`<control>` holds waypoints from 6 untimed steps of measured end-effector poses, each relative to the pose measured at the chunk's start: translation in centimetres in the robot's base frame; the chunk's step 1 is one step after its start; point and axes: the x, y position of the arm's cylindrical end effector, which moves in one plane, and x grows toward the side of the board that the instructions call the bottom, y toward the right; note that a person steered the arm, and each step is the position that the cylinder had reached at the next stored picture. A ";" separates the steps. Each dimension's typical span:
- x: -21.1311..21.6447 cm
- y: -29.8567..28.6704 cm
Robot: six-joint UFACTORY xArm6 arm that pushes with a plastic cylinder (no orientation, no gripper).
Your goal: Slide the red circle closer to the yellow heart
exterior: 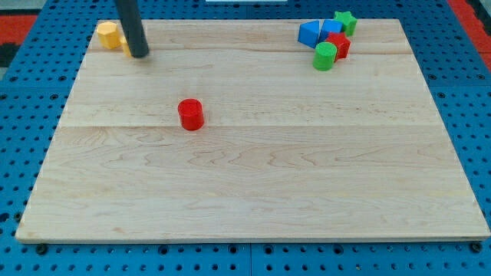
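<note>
- Dark rod ended in my tip (139, 54), which rested on the board (253, 199) at the view's top left; no pincer existed to spread or press, only the bare rod end.
- Just beside it, to the view's left, sat the yellow blocks (110, 34), partly hidden by the rod; which was the heart I could not tell.
- Well apart, toward the view's bottom right of my tip, stood the red circle (191, 114), alone near mid-board.
- It looked light, stiff and smooth, likely to slide easily; nothing to grasp, so I judged a push on its lower-right side best.
- Upright cylinder; round, so no heading and no long axis along the board.
- Far at the top right clustered blue, green and red blocks (327, 40).
</note>
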 end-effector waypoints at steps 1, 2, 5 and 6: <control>2.6 3.8; 5.8 15.2; 15.0 4.9; 14.5 0.6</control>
